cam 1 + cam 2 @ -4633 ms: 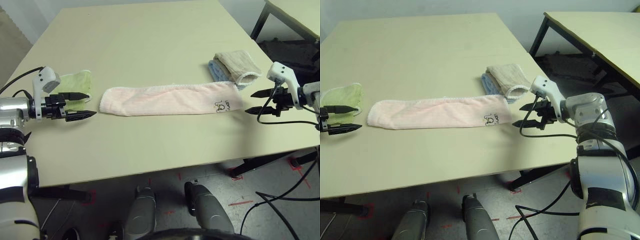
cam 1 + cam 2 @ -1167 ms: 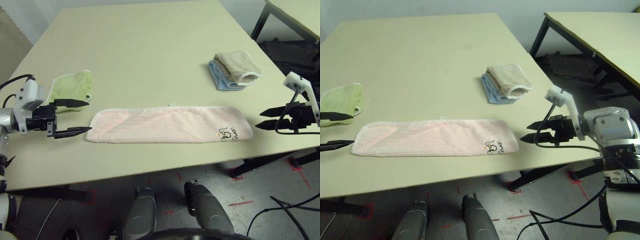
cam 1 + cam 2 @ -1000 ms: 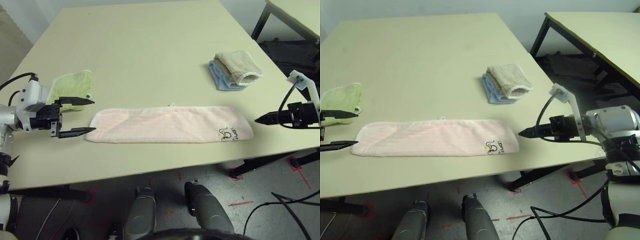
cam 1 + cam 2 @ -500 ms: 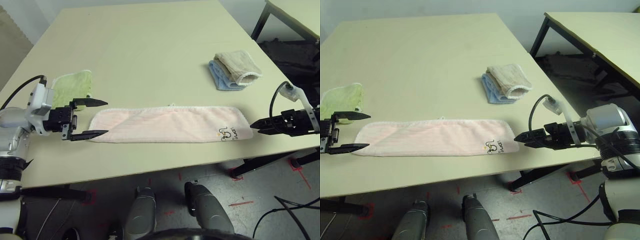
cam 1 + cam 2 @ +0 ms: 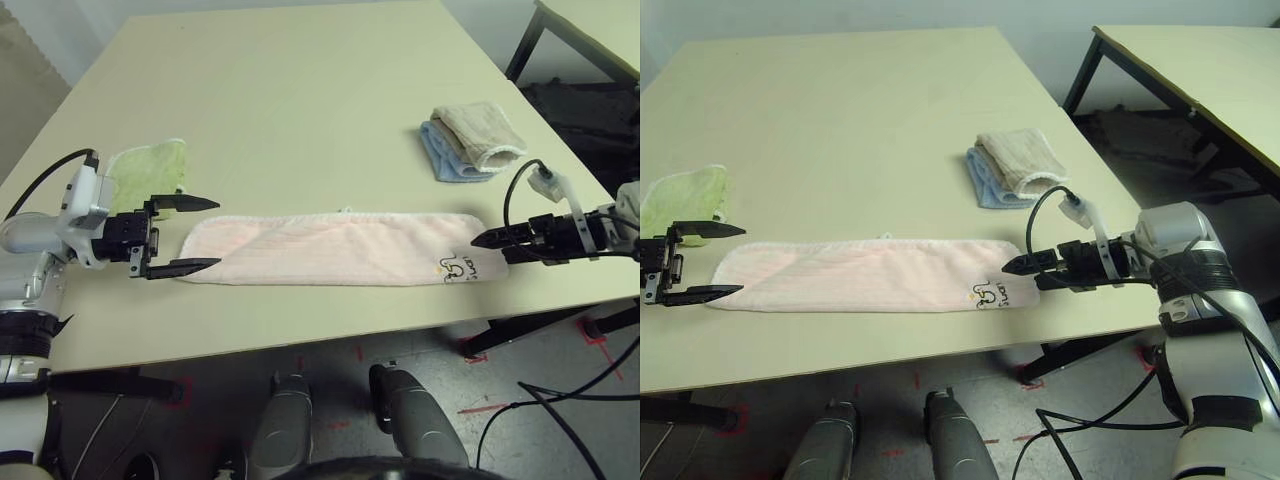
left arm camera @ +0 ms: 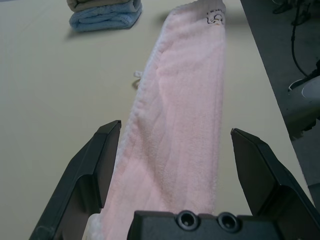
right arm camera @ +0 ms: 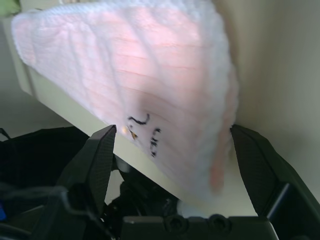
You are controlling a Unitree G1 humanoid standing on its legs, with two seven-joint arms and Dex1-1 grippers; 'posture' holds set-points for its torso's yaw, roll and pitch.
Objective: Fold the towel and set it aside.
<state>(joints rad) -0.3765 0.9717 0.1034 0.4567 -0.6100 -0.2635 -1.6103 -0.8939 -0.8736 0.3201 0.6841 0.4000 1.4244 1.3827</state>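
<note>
**A:** Where did the pink towel (image 5: pixel 335 248) lie?

**B:** Along the near edge of the table (image 5: pixel 300 90), already doubled into a long narrow strip running left to right, its printed logo (image 5: pixel 455 267) at the right end. A light-green cloth (image 5: pixel 148 172) sat just beyond its left end, and a beige cloth (image 5: pixel 480 131) lay stacked on a blue one (image 5: pixel 441 158) farther back on the right.

**B:** The left gripper (image 5: pixel 186 234) stood with its fingers spread, straddling the towel's left end without closing on it. The right gripper (image 5: pixel 1017 266) was likewise released at the logo end, holding nothing (its wrist view showed both fingers flanking that short edge).

**A:** How would it handle?

**B:** Light, soft and limp, I judged. Terry drapes and sags between grip points, though its nap should resist slipping once pinched. It isn't fragile.

**A:** And where to take it?

**B:** At the two short ends, pinching both layers together. A shallow bite would probably lift only the upper layer and undo the fold.
</note>
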